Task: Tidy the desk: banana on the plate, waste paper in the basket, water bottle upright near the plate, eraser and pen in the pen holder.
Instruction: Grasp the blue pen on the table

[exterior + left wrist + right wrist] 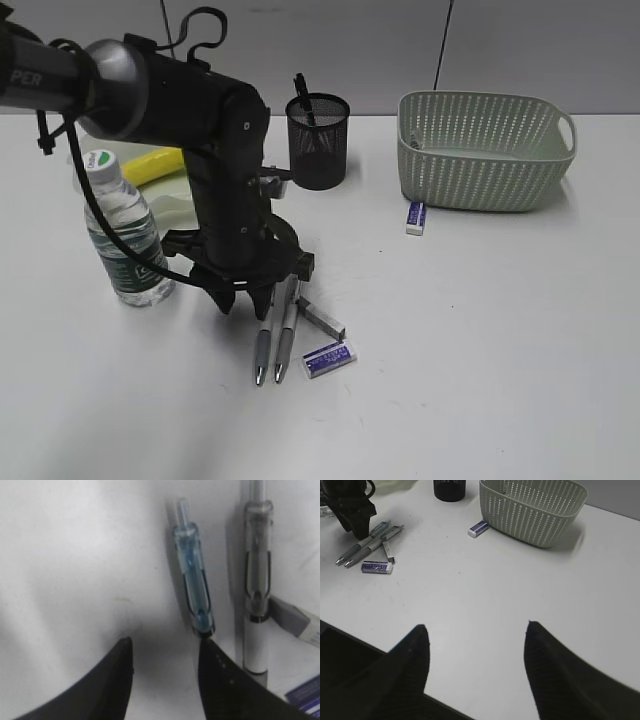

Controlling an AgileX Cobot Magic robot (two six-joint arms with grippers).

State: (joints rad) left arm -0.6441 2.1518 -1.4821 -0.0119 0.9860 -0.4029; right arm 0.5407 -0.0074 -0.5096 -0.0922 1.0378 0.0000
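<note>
My left gripper is open and low over the table, at the top ends of two pens. In the left wrist view its jaws are apart. The right jaw tip touches or nearly touches the blue-clipped pen; nothing lies between the jaws. A grey and white pen lies beside it. Both pens lie side by side. One eraser lies by the pens, another by the basket. The bottle stands upright. The banana lies behind it. My right gripper is open and empty.
The black mesh pen holder stands at the back with a pen in it. A small grey block lies beside the pens. A pale plate is partly hidden behind my left arm. No waste paper shows.
</note>
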